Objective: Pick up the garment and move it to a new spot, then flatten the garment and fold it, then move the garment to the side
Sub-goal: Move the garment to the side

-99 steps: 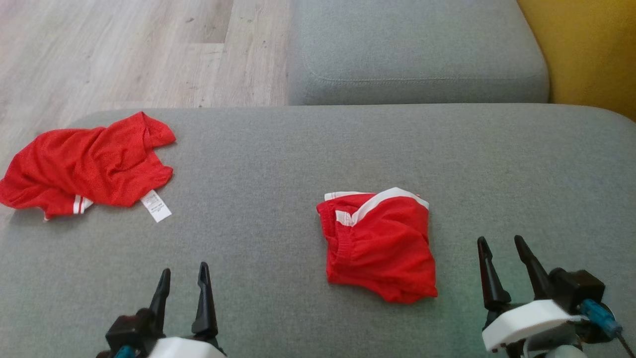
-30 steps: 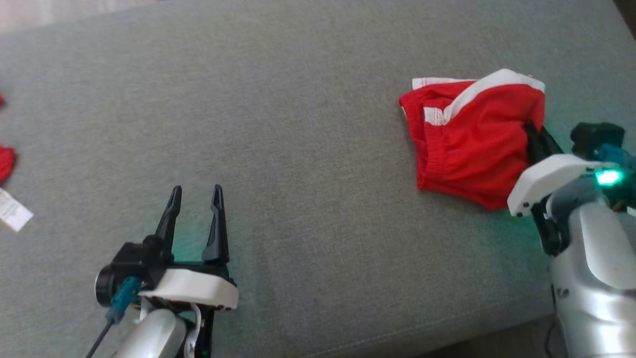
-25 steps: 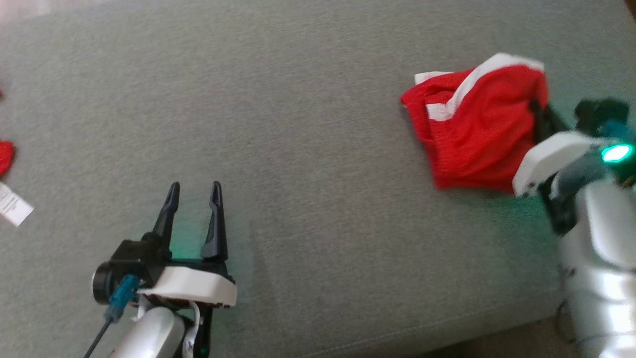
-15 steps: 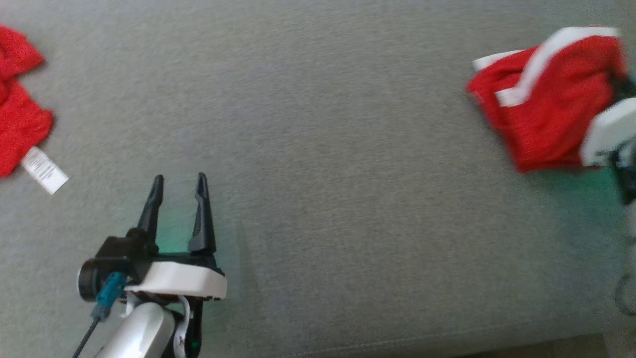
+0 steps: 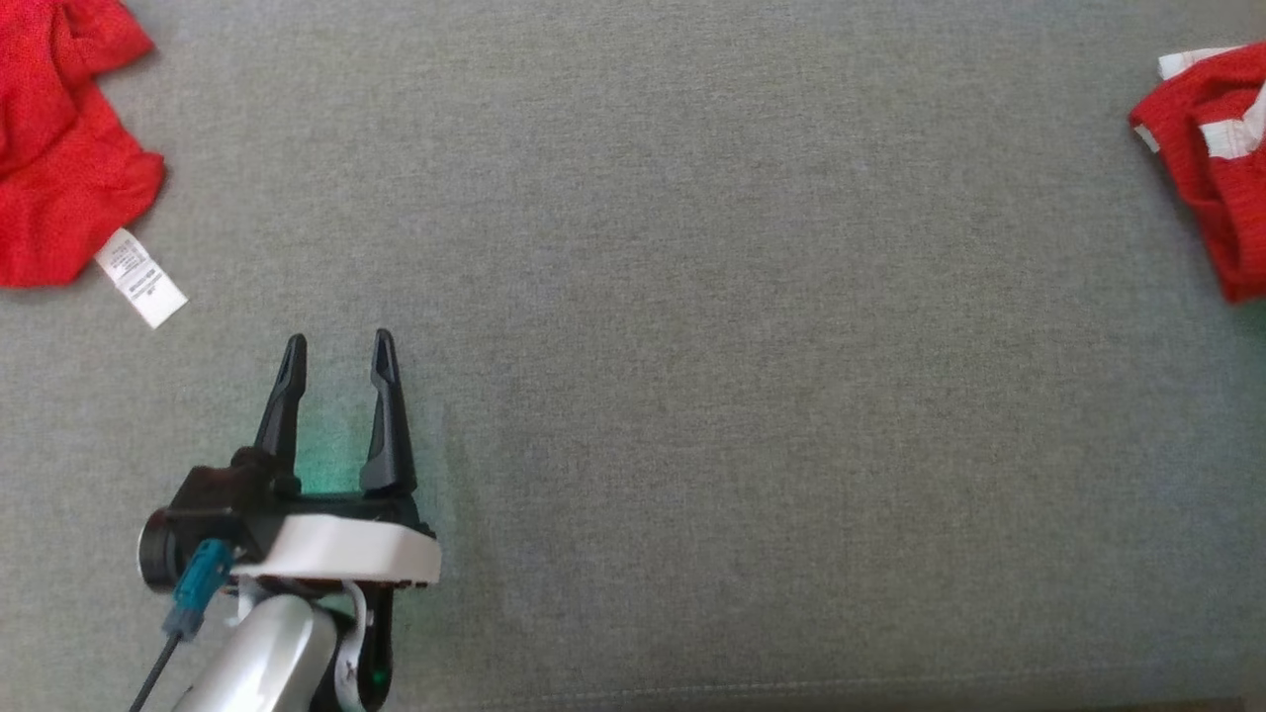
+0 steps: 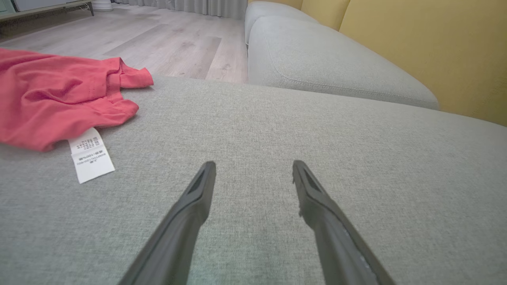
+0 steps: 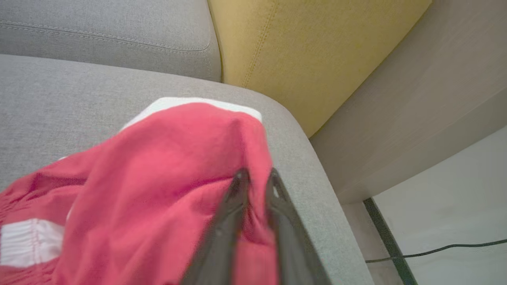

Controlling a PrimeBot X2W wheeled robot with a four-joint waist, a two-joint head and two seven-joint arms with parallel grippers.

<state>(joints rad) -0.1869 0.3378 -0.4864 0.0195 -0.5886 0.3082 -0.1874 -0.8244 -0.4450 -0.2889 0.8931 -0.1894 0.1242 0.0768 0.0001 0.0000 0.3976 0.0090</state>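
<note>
The garment (image 5: pixel 1221 168), folded red shorts with white trim, lies at the right edge of the head view on the grey sofa seat (image 5: pixel 692 346). In the right wrist view the garment (image 7: pixel 166 158) sits near the seat's right end. My right gripper (image 7: pixel 257 174) has its fingers close together there, with a pinch of red cloth between them. My left gripper (image 5: pixel 338 341) hovers open over bare seat at the lower left. The left wrist view shows the left gripper (image 6: pixel 254 165) with nothing between its fingers.
A second red garment (image 5: pixel 59 158) with a white label (image 5: pixel 140 277) lies crumpled at the far left, also the red garment (image 6: pixel 51 103) in the left wrist view. A yellow cushion (image 7: pixel 301 47) and the sofa's rounded right edge (image 7: pixel 305 158) lie past the shorts. A cable (image 7: pixel 435 249) runs on the floor.
The right gripper has carried the shorts further right, toward the seat's right end. The head view has swung left, so the second red garment shows more. The left gripper stays open.
</note>
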